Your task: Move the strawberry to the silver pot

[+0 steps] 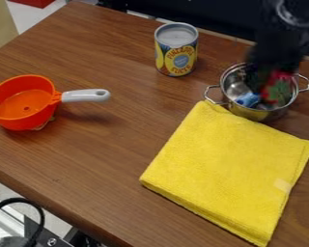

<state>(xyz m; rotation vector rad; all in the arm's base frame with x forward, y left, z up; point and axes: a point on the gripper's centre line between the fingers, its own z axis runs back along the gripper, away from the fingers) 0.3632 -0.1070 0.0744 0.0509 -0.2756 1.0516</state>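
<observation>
High view, slanting down
It looks from above the near side across the table (105, 144), fairly close.

Bright, even light — a soft shadow under the colander handle (85, 95) — with motion-blurred claw (268, 79).

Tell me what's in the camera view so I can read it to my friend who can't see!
A black robot hand is at a silver pot, with a red and green strawberry and a blue thing in the pot. A folded yellow cloth, a can and an orange pan with a white handle sit on a brown wooden table.
</observation>
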